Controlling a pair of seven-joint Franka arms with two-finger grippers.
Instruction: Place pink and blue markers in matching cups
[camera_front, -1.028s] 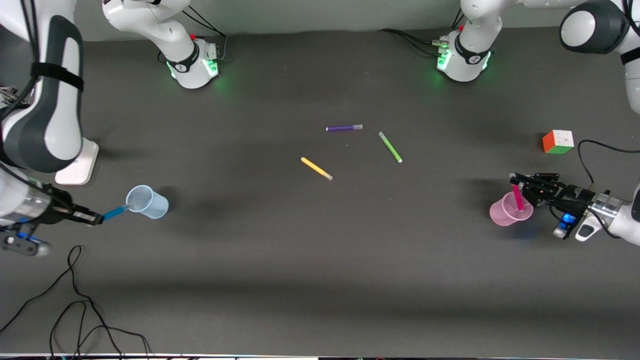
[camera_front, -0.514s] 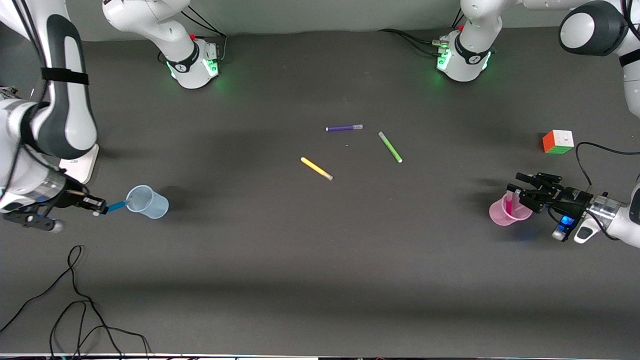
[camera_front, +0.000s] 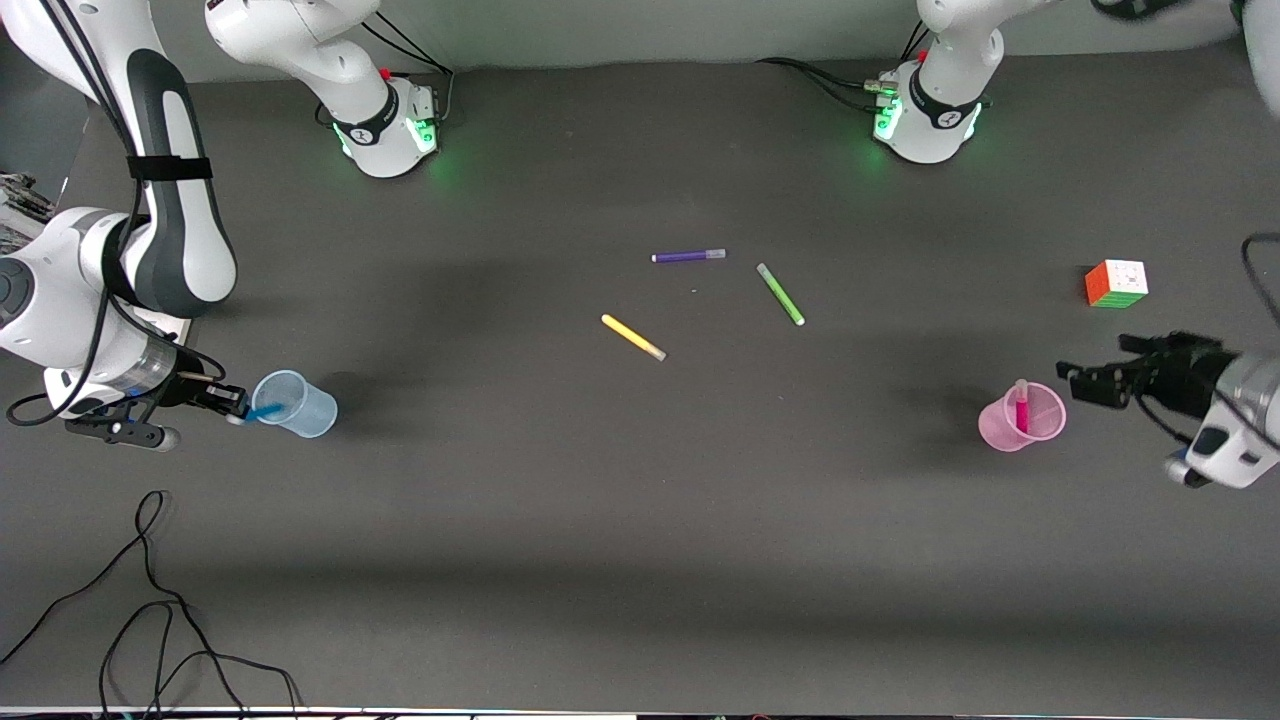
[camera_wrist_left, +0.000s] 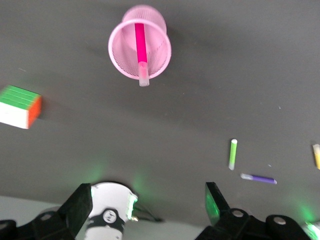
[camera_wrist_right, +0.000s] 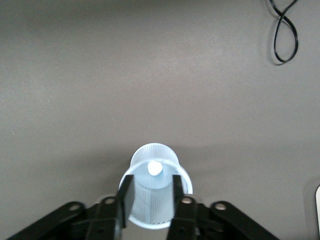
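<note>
The right tool sits at the rim of the light blue cup, at the right arm's end of the desk. Its fingers have let go of the blue marker, whose lower end is already inside the cup; the right wrist view shows the marker's white tip over the cup's mouth, between the two dark fingers.

The light cup could tip or slide. The marker enters at a slant and looks to press on the rim, so any sideways pull could drag the cup over. Now let go, the marker may lever out over the rim.

The left tool hangs over the desk just beside the pink cup, its fingers spread and holding nothing. The pink marker stands in that cup, leaning on the rim with its pale cap poking out. A brush from this tool could topple the cup.

Purple, green and yellow markers lie mid-desk, well apart from both cups. A colour cube rests near the left tool.
</note>
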